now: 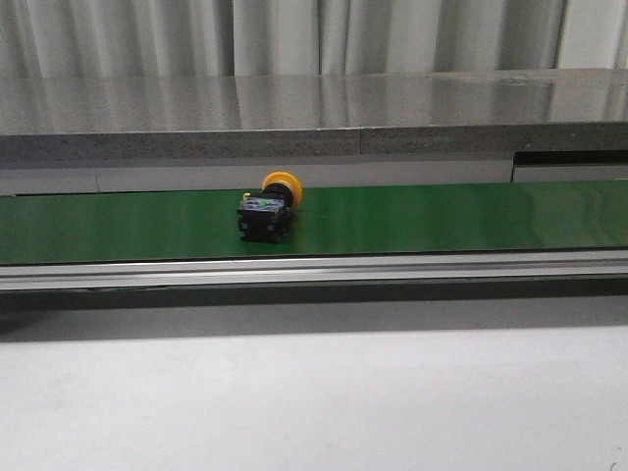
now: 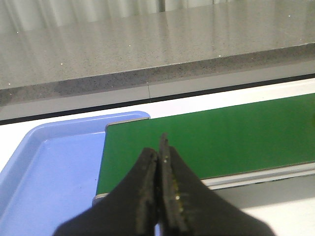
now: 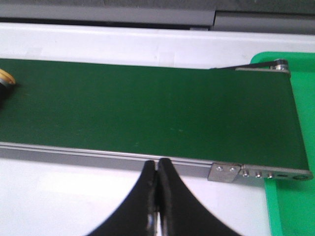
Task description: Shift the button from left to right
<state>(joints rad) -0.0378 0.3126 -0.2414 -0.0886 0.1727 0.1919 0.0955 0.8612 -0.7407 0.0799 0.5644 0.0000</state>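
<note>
The button (image 1: 268,209) lies on its side on the green belt (image 1: 442,221), yellow cap turned away from the bench (image 1: 314,402) edge, black body nearer. Both arms idle: the left gripper (image 2: 160,147) has its jaws pressed together on nothing, and so does the right gripper (image 3: 157,169).

From the right jaws, only a sliver of the yellow cap (image 3: 6,77) shows, well off to one side along the belt; ahead of the left jaws the belt is bare, so the button sits beyond their field.

The step in hand, as I judge it, is to let the belt carry the button toward the right end, then take it. To do this well, the right jaws should part before descending, straddle the black body rather than the rounded cap, and close squarely so the box does not twist out.

Hard to make out: neither arm appears in the front view; the button's far face and its contact with the belt are hidden; whether the belt runs cannot be told. A blue tray (image 2: 44,167) and a green tray (image 3: 290,196) are each cut off at the frame.
</note>
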